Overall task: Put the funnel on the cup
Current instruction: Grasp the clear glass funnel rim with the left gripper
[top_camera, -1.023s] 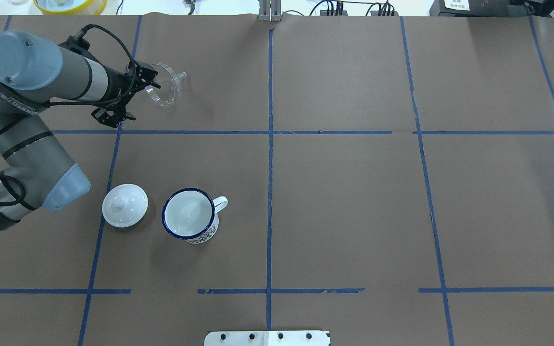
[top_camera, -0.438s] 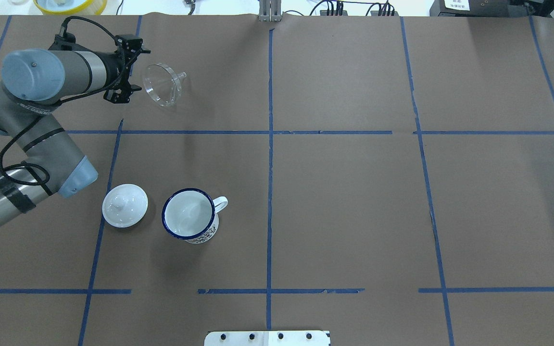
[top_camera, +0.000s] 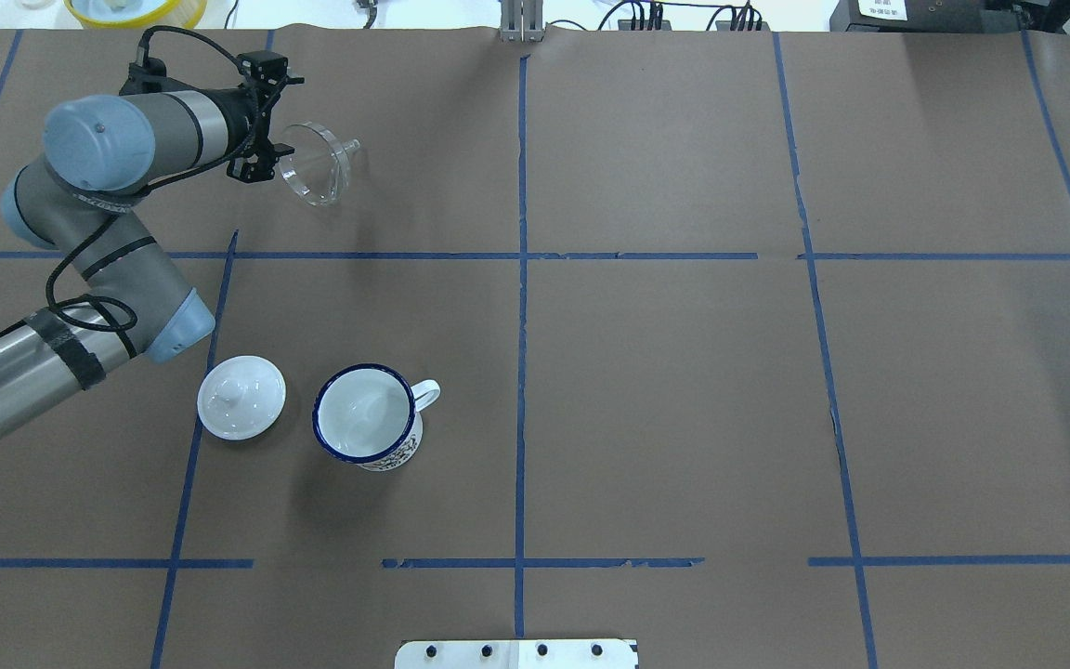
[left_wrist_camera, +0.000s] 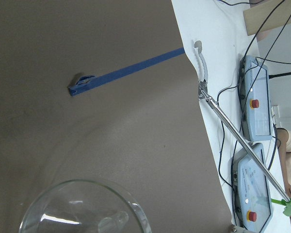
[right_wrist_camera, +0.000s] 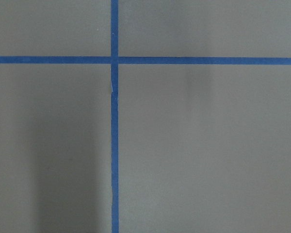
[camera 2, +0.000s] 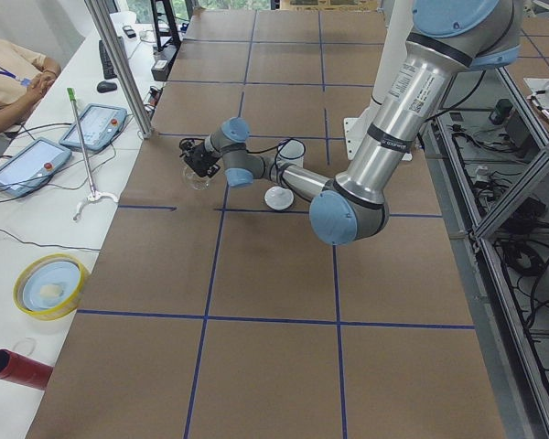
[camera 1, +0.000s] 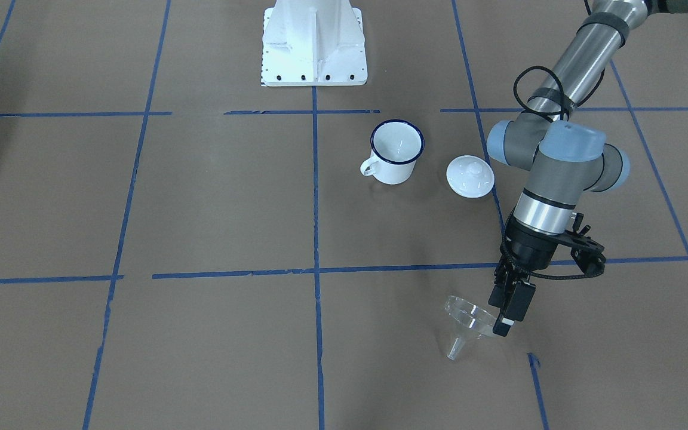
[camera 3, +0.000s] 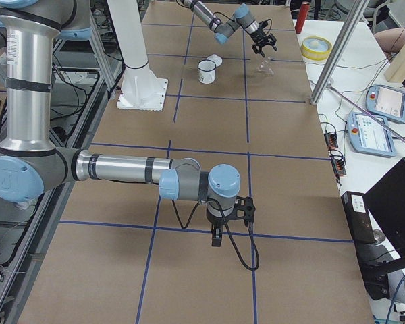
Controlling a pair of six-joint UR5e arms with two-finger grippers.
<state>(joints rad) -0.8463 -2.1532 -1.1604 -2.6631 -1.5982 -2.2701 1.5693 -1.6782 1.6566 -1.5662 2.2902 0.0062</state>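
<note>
The clear funnel [top_camera: 316, 171] lies on its side on the brown table near the far left, spout pointing right; it also shows in the front view [camera 1: 468, 323] and at the bottom of the left wrist view [left_wrist_camera: 82, 209]. My left gripper [top_camera: 258, 169] is low beside the funnel's wide rim, and one fingertip [camera 1: 503, 326] is touching or nearly touching it. The gripper looks open and holds nothing. The white mug with a blue rim [top_camera: 368, 414] stands upright and empty nearer the robot. My right gripper [camera 3: 216, 237] hangs over bare table far off; it is open and empty.
A round white knobbed lid [top_camera: 241, 397] lies just left of the mug. The table's far edge and a yellow bowl [top_camera: 136, 9] are close behind the funnel. The white robot base [camera 1: 313, 42] stands at the near edge.
My left arm swung and its wrist turned. The gripper moved toward the table's far edge, then came in to the funnel's rim. The funnel, mug and lid stayed put.
</note>
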